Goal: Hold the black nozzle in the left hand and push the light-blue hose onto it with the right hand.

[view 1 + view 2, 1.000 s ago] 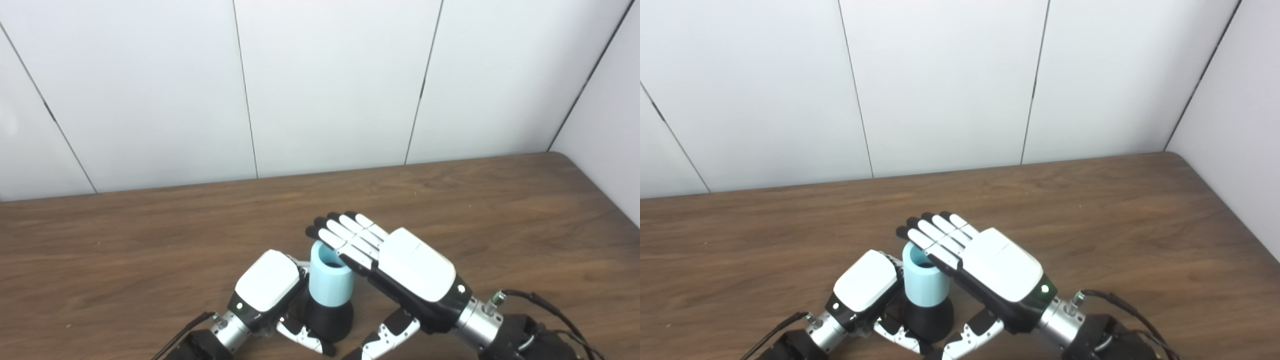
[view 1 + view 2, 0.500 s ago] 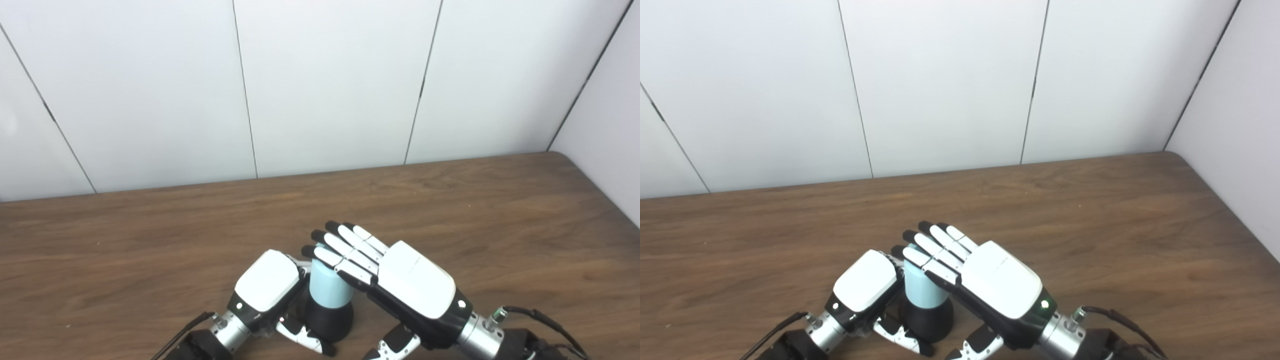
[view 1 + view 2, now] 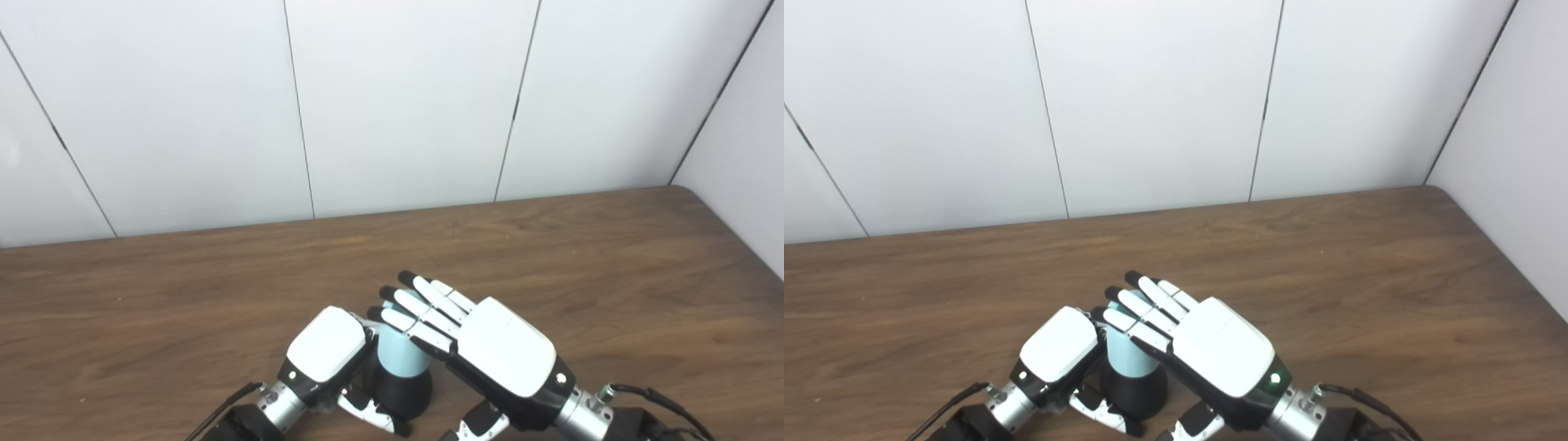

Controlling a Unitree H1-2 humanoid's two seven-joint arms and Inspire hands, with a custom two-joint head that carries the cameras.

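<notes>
The black nozzle [image 3: 401,393] stands upright near the table's front edge, with my left hand [image 3: 327,349] shut on it from the left; its thumb curls across the nozzle's front. The light-blue hose [image 3: 399,356] sits upright on the nozzle's top. My right hand [image 3: 490,352] is open and flat, palm down. Its fingers [image 3: 419,308] lie stretched over the hose's upper end and hide its mouth. The right thumb hangs below, apart from the nozzle.
A brown wooden table [image 3: 612,275] spreads out behind and to both sides of the hands. White wall panels [image 3: 398,104] close off the back and the right side. Cables run from both wrists at the bottom edge.
My right hand has come down onto the hose's top, covering the mouth that showed before. The hose sits a little lower on the nozzle. The left hand has kept its hold.
</notes>
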